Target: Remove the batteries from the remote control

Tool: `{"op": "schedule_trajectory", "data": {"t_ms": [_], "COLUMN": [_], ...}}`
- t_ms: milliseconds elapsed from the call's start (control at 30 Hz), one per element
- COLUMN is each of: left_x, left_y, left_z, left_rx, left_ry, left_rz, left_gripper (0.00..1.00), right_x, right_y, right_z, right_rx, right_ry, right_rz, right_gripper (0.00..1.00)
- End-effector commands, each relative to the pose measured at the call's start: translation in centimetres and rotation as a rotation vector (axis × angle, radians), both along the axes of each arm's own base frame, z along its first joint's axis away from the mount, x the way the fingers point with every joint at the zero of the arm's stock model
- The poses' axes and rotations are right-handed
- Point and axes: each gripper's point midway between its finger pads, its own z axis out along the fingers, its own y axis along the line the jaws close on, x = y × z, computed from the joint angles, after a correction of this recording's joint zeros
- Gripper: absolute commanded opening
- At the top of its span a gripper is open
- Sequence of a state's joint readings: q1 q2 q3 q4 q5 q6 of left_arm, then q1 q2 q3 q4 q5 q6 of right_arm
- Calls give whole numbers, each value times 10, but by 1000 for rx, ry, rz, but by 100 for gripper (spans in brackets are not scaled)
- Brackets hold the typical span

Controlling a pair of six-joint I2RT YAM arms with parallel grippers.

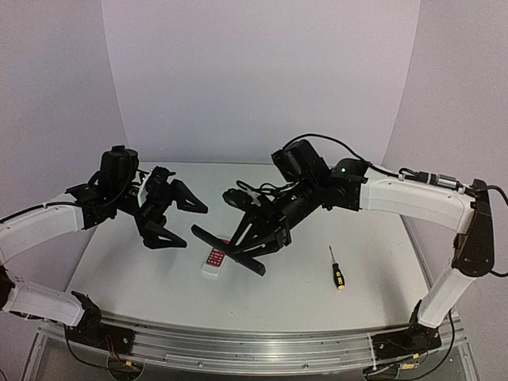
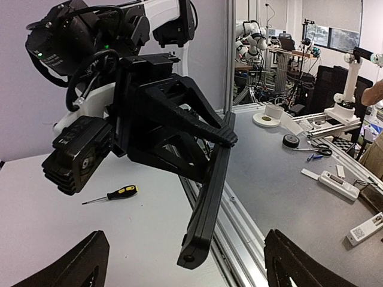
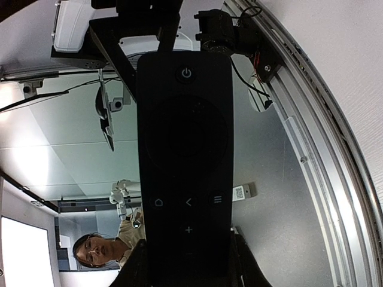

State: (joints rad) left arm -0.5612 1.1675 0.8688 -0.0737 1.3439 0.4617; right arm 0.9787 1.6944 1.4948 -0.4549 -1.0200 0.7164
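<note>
My right gripper [image 1: 251, 241] is shut on the slim black remote control [image 1: 228, 249] and holds it tilted above the table. In the right wrist view the remote [image 3: 185, 149] fills the middle, button face toward the camera, its lower end clamped between my fingers [image 3: 134, 270]. My left gripper [image 1: 181, 225] is open and empty, just left of the remote's free end. In the left wrist view the remote [image 2: 210, 197] shows edge-on between my spread fingers [image 2: 72, 266], apart from them. No batteries are in view.
A wider white remote with a red button panel [image 1: 215, 261] lies on the table under the held remote. A yellow-and-black-handled screwdriver [image 1: 337, 271] lies to the right; it also shows in the left wrist view [image 2: 114, 194]. The table's metal front rail [image 1: 254, 349] runs along the near edge.
</note>
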Motion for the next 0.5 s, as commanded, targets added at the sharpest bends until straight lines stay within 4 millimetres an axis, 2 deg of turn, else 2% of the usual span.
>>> {"op": "schedule_trajectory", "data": {"t_ms": [0, 467], "left_x": [-11, -17], "left_y": [-1, -9], "left_z": [17, 16], "left_rx": [-47, -33], "left_ry": [-61, -50], "left_rz": [-74, -99], "left_gripper": [83, 48], "right_x": [-1, 6], "right_y": [9, 21], "right_z": [24, 34], "right_rx": [72, 102], "right_ry": [16, 22], "right_rz": [45, 43], "right_gripper": [9, 9]}}
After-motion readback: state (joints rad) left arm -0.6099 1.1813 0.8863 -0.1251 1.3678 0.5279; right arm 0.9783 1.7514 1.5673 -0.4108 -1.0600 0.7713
